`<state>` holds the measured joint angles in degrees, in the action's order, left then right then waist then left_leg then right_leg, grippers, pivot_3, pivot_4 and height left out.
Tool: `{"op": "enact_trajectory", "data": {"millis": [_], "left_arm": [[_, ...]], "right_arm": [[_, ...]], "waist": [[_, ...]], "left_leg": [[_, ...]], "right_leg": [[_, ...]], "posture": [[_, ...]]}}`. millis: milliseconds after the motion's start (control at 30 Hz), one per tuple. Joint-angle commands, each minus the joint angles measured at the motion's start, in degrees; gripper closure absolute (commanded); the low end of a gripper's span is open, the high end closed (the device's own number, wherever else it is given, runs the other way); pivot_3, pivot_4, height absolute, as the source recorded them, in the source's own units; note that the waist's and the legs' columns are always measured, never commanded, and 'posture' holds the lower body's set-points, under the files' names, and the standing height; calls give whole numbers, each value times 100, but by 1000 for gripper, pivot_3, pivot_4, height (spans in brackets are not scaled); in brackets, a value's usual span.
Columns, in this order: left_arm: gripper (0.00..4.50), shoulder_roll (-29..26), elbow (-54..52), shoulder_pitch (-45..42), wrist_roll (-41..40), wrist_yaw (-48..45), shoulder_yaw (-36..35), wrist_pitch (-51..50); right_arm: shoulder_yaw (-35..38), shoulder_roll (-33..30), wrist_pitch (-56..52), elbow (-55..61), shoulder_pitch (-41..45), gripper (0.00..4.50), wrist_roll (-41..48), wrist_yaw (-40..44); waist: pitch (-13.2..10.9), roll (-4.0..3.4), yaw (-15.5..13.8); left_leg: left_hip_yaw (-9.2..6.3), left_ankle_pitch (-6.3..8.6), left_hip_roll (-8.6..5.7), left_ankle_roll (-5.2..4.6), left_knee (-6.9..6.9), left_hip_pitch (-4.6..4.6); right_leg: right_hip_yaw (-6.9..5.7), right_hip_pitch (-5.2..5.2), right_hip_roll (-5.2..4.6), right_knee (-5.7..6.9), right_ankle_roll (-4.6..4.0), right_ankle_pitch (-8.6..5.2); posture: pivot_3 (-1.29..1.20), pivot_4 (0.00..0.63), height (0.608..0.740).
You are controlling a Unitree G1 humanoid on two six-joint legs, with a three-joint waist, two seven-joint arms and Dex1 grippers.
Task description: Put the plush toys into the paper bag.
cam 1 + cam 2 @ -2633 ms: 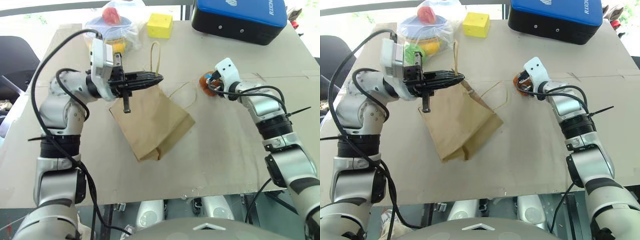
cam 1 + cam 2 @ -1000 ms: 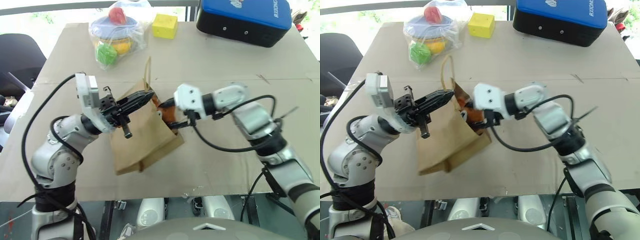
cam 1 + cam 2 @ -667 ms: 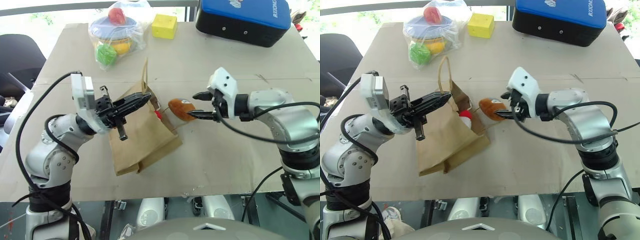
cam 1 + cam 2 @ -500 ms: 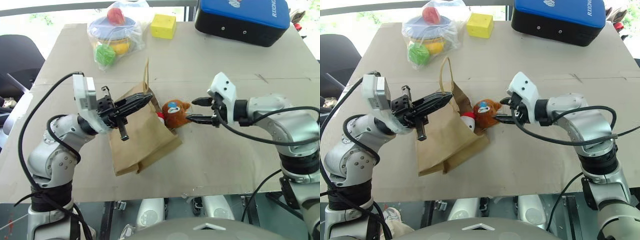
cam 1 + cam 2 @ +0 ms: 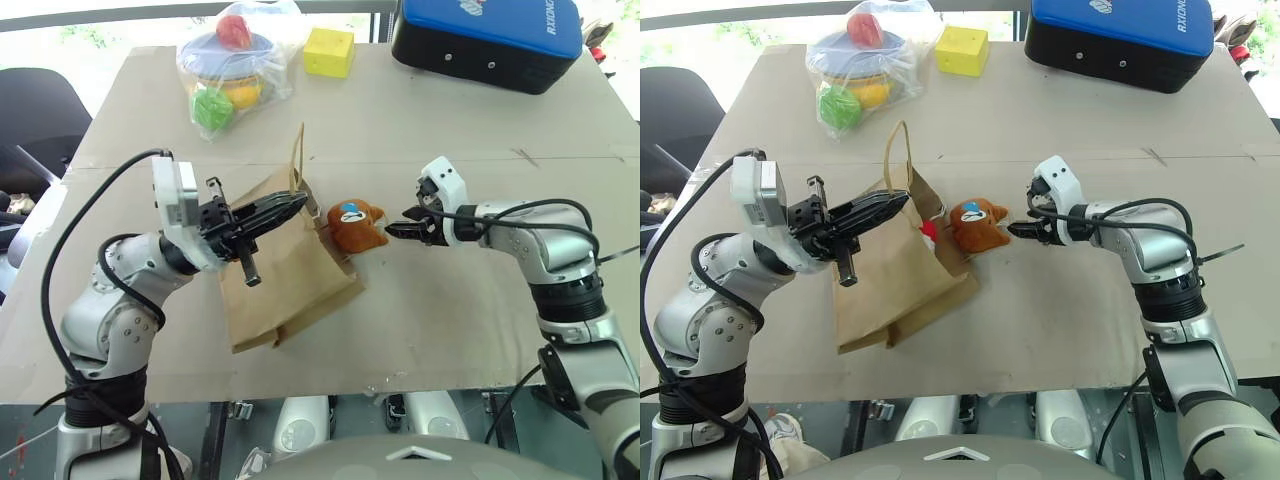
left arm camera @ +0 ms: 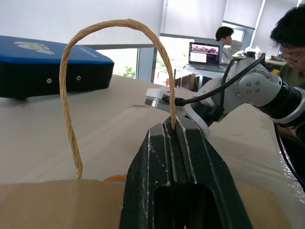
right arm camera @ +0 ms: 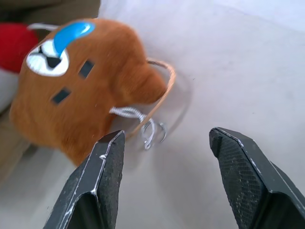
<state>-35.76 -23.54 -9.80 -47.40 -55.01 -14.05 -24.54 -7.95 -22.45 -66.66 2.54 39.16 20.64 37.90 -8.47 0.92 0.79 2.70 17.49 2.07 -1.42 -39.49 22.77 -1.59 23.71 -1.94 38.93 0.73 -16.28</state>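
- Right at the mouth of the paper bag [image 5: 285, 265] is where the brown plush [image 5: 356, 225] sits: on the surface [image 5: 450, 320], leaning against the bag's open edge, not inside it. One of the bag's loop handles lies under or around it, and in the right wrist view a small metal ring and string hang off the toy.
- Left gripper [image 5: 288, 207] is clamped fully shut on the other twisted-paper handle [image 6: 71, 95], holding that side of the bag up so the mouth gapes toward the toy.
- Right gripper [image 5: 1025, 229] is just beside the brown plush, jaws spread apart with nothing between them. So the bear is loose on the surface.
- White plush with the red bits [image 5: 929, 229] is tucked just inside the bag opening, behind the bear. I'd call that one in, or nearly.
- Stuff that could go sideways, imo:
  - The bear is only propped at the lip. A push from the gripper could roll it off to the side instead of into the bag, since it's round and soft.
  - The handle loop lying by the toy could snag a finger or get dragged, tugging the bag flat.
  - The bag is only held by one thin handle. If it swings or sags, the mouth closes and the white plush might tumble back out.
  - Grabbing the string or ring rather than the body would be a weak hold.
- Fruit bag [image 5: 228, 62], yellow cube [image 5: 328, 52] and the blue case [image 5: 490, 40] sit well apart at the far edge, no worry there.
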Motion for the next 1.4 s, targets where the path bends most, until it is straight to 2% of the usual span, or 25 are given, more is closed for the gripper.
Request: {"op": "enact_trajectory", "data": {"millis": [33, 100, 167, 233, 267, 333, 467, 667, 833, 1000, 1200, 1400], "left_arm": [[4500, 11, -224, -4, -22, 21, -80, 153], [4500, 20, -226, 2, -12, 28, -71, 171], [4500, 26, -227, 6, -1, 31, -65, 187], [4500, 28, -228, 6, 13, 33, -52, 205], [4500, 29, -228, 4, 13, 40, -50, 210], [4500, 31, -220, 20, 24, 43, -53, 238], [4500, 65, -212, 91, 47, 88, -79, 307], [4500, 216, -36, -200, 22, 351, -203, 421], [4500, 476, 268, -804, -236, 745, -338, 322], [4500, 631, 698, -1212, 42, 757, -176, 516], [4500, 819, 1136, -1514, 412, 721, -48, 852], [4500, 575, 1869, -1822, 720, 462, -104, 1029]], "right_arm": [[186, 156, -11, -173, 182, 1772, 158, -57], [240, 270, -57, -287, 257, 1772, 250, -41], [273, 353, -88, -395, 315, 2277, 316, -28], [188, 369, 22, -530, 322, 2969, 272, -30], [164, 390, 98, -589, 316, 3628, 277, -2], [173, 434, 330, -595, 285, 4387, 312, 74], [380, 386, 314, -143, 205, 4450, 723, 392], [1515, 457, -505, 1065, 454, 4450, 2228, 498], [2470, 607, -1187, 1640, 1288, 4450, 3424, -197], [2996, 709, -1411, 1511, 2012, 4450, 4149, -1015], [3013, 569, -1346, 1551, 1949, 4450, 4345, -1702], [3653, -22, -1227, 1275, 1740, 4450, 4823, -2129]], "waist": [[0, 0, 0], [0, 0, 0], [0, 0, 2], [0, 0, 2], [0, 0, 1], [0, 0, -1], [0, -1, 0], [0, -1, -12], [-1, -1, -6], [0, 0, -1], [0, 0, -2], [0, 1, -7]], "left_leg": [[0, 0, 0, 0, 0, -1], [0, 0, 0, 0, 1, 0], [1, 0, 0, 0, 1, 0], [0, 0, 0, 0, 1, -1], [-1, 0, 0, 0, 2, -1], [0, 0, 0, 0, 2, 0], [1, 0, 0, 0, 2, 0], [-1, 0, 1, 0, 3, 1], [-6, 0, 0, -1, 3, 3], [-2, 0, 0, 0, 3, 2], [2, 0, -1, 0, 3, 3], [7, 0, -2, 0, 2, 5]], "right_leg": [[0, 0, 0, 1, 0, 0], [0, 0, 0, 1, 0, 0], [1, 0, 0, 0, 0, 0], [0, 0, 0, 1, 0, 0], [-1, 0, 0, 1, 0, 0], [-1, 0, 0, 0, 0, 0], [0, 0, 0, 0, 0, 0], [-1, 0, -1, 1, 0, 0], [-7, 1, -4, 4, 1, 1], [-6, 1, -3, 2, 1, 1], [-4, 1, -2, 1, 1, 1], [-3, 1, -3, 0, 1, 1]], "posture": [[0, 150, 733], [0, 150, 733], [0, 150, 733], [0, 150, 733], [0, 150, 733], [0, 150, 733], [0, 150, 733], [0, 150, 733], [0, 150, 733], [0, 150, 733], [0, 150, 733], [0, 150, 733]]}}
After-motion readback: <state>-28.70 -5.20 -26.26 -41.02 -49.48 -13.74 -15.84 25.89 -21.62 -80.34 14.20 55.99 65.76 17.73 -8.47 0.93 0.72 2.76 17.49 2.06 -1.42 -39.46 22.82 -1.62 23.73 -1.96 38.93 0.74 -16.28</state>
